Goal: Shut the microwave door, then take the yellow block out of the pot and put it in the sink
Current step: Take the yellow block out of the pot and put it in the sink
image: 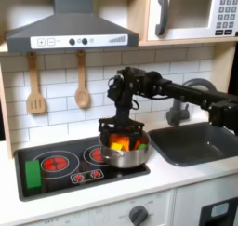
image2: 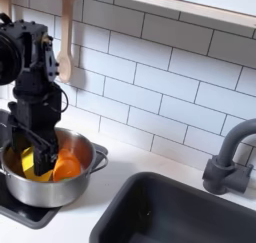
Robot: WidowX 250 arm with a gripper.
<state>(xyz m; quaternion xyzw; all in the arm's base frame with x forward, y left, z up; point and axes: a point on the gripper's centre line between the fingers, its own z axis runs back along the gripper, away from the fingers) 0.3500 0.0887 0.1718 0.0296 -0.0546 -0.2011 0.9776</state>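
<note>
Your black arm reaches straight down into the round shiny silver pot (image2: 50, 192).
Its gripper (image2: 38, 169) fingers straddle the small yellow block (image2: 30, 163); you cannot tell whether they pinch it.

Sink (image2: 170, 219) basin open; faucet (image2: 228, 159) crowds second exterior view's right.

yellow block (image2: 31, 163) in pot (image2: 60, 190) (stovetop)

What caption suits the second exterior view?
Gripper reaching into the pot beside the sink, over the yellow block.
</note>
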